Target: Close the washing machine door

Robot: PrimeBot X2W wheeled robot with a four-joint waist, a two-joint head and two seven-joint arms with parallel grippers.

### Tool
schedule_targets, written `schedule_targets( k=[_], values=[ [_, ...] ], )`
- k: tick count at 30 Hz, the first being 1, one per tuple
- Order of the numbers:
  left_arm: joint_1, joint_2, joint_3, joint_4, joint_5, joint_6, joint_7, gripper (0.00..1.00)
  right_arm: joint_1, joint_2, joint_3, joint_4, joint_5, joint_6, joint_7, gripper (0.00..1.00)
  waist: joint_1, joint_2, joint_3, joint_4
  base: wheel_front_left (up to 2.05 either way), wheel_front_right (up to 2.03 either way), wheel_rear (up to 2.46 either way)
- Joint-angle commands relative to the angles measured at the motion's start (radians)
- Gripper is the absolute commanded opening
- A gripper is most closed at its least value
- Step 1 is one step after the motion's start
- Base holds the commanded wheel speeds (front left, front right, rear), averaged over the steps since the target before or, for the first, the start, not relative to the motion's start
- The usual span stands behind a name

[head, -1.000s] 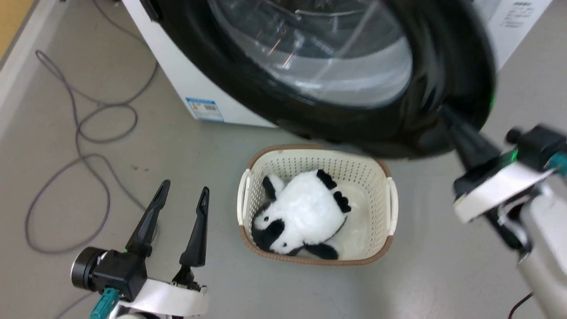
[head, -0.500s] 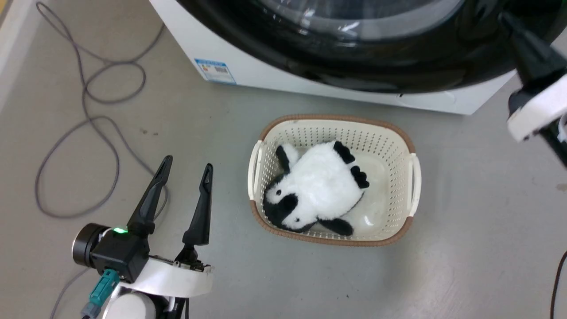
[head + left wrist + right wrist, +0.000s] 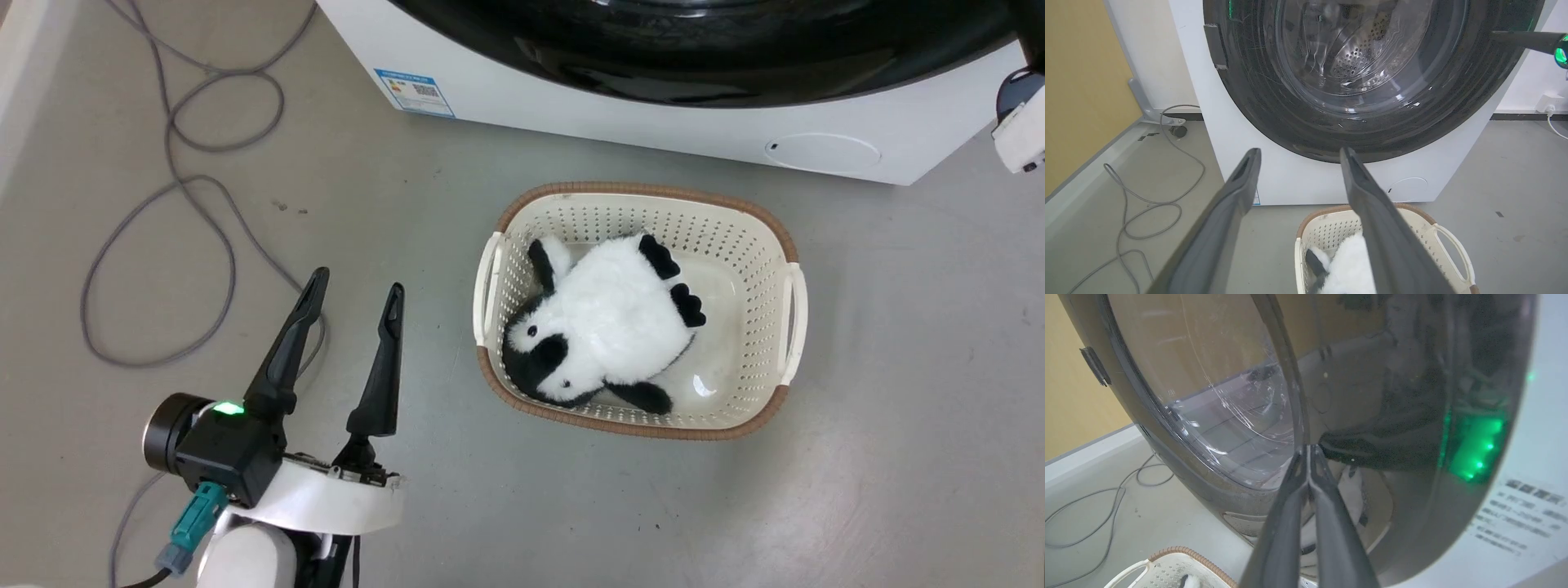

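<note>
Swung inward since a second ago, washing machine door [image 3: 1257,94] lies against the washing machine [image 3: 1290,183] front, right tool [image 3: 1309,447] pressed together on its glossy ring, left tool [image 3: 358,280] spread beside the laundry basket [image 3: 637,192].

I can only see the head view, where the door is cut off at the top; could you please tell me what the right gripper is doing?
Observer: In the right wrist view the right gripper is shut, with its tips against the door, on the glossy ring beside the glass.
Operator: Thank you. Does the door look closed against the machine?
Observer: In the left wrist view it seems to lie flat on the machine's front, and the drum shows through the glass. I cannot tell whether it has latched.
</note>
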Motion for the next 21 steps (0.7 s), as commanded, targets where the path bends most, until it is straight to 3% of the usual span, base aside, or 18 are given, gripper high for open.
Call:
schedule_targets(
  k=[1,14,21],
  values=[
    [-0.015,-0.007,0.000,0.001,0.000,-0.004,-0.005,1.00,-0.039,-0.018,-0.013,0.024,0.006,-0.011,-0.011,0.00,-0.0001,0.0000,0.002,0.003,0.00,0.00,0.00],
    [0.025,-0.012,0.028,0.032,0.007,-0.004,-0.005,1.00,0.098,0.028,0.057,0.031,0.049,-0.011,-0.102,0.00,-0.0001,0.0000,-0.156,-0.058,0.00,0.00,0.00],
    [0.067,-0.014,0.056,0.040,0.025,-0.004,-0.005,1.00,0.271,0.062,-0.027,-0.056,0.011,-0.011,-0.117,0.00,-0.0001,0.0000,-0.276,-0.108,0.00,0.00,0.00]
  ],
)
